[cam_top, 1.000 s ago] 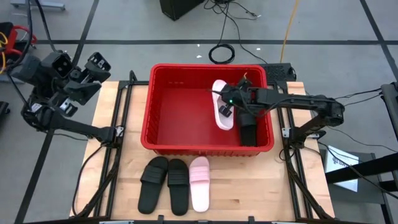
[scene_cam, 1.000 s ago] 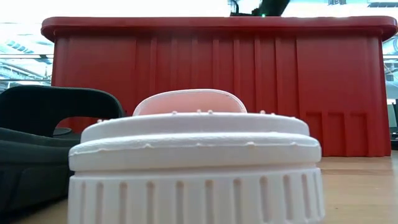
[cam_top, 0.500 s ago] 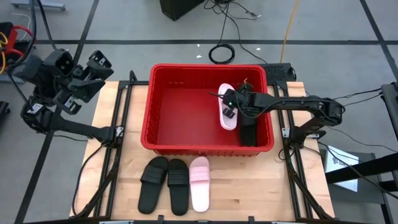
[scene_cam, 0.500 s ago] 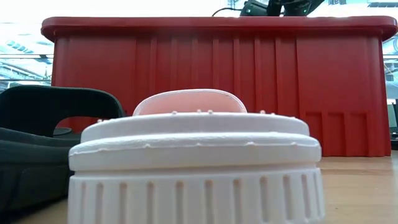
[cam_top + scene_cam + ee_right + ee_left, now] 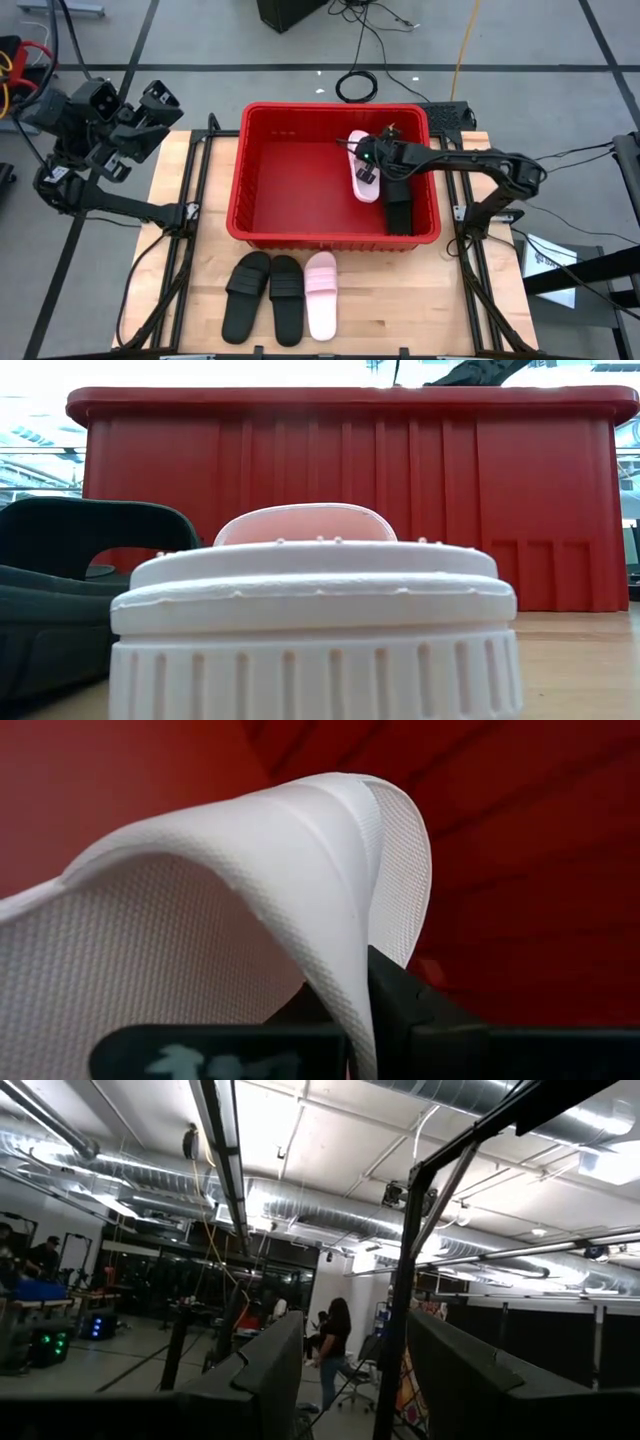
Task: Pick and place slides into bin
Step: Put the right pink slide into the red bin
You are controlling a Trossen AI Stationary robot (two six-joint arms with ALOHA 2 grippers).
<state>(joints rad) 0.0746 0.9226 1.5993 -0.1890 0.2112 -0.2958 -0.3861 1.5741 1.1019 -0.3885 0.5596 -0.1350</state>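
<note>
The red bin (image 5: 260,180) stands in the middle of the table and fills the low view (image 5: 350,490). My right gripper (image 5: 368,172) reaches into it from the right and is shut on a pale pink slide (image 5: 360,160). That slide's strap fills the right wrist view (image 5: 250,920). A black slide (image 5: 399,212) lies on the bin floor along the right wall. Two black slides (image 5: 246,294) (image 5: 287,298) and a pink slide (image 5: 321,294) lie sole down on the table in front of the bin. My left gripper (image 5: 350,1380) is open, raised off the table's left side. My right gripper holds the pink slide by its wide strap (image 5: 330,930), at the strap's edge. Both dark fingers show, one on each side of the strap's edge. The fingers come from the table's right, slanting down. I cannot tell whether the sole rests on the bin floor.
The bin's left half (image 5: 290,190) shows bare red floor. The near pink slide (image 5: 310,630) and a black slide (image 5: 80,580) crowd the low view. Cables lie on the floor beyond the table (image 5: 357,85). A person stands far off in the room (image 5: 333,1345).
My right gripper has carried the pink slide a little toward the right wall and then toward the far wall, inside the bin. In the low view the gripper showed above the rim half a second ago; now only the arm shows there.
</note>
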